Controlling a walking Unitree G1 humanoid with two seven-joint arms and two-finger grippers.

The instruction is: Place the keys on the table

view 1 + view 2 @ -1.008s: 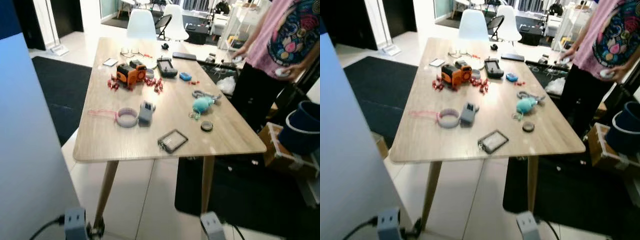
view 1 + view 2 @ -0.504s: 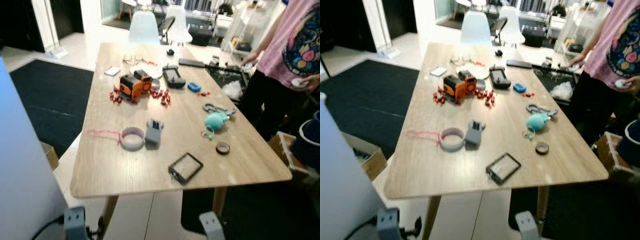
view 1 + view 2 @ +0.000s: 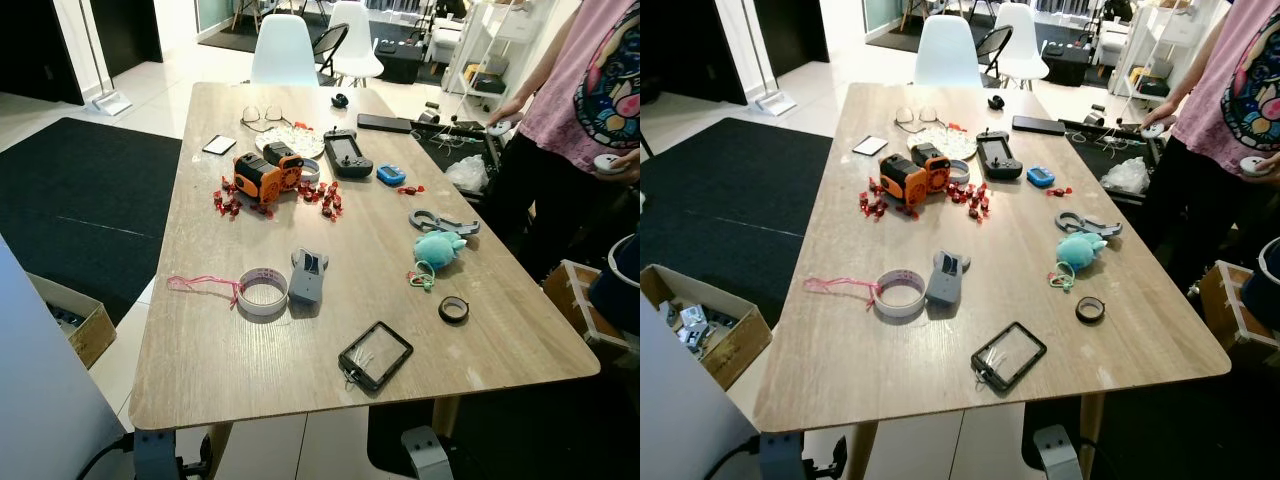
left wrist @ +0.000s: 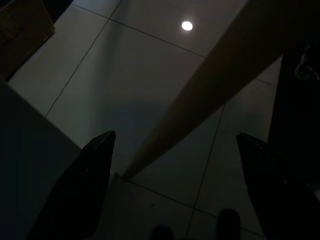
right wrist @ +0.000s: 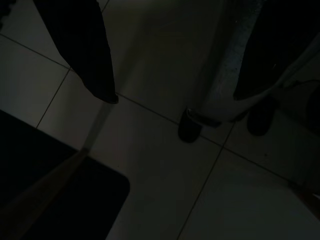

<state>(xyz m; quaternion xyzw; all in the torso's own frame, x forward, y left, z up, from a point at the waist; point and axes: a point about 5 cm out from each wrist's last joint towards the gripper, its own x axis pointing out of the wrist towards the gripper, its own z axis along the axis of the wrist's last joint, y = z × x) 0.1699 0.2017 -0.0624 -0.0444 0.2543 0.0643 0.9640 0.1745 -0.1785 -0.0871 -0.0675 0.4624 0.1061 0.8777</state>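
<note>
The long pale wooden counter (image 3: 200, 330) stands cluttered. The keys look to be the grey carabiner bunch (image 3: 443, 220) lying near the counter's right edge, just behind a teal plush keychain toy (image 3: 437, 250); I cannot make out single keys on it. Toward the near edge lie a black-framed card holder (image 3: 375, 355), a small black tape roll (image 3: 453, 309), a white tape ring (image 3: 262, 292) with a pink cord, and touching it a grey boxy gadget (image 3: 308, 276). Further back sit an orange and black toy vehicle (image 3: 266, 173) among scattered red pieces, and a black handheld controller (image 3: 346, 153). A person in a pink top (image 3: 590, 90) stands at the counter's right side.

Both arms hang low over the tiled floor (image 4: 150, 75). The left claw (image 4: 175, 150) has its fingers spread wide apart, empty, beside a wooden counter leg (image 4: 210, 95). The right claw (image 5: 175, 80) is likewise spread and empty.
</note>
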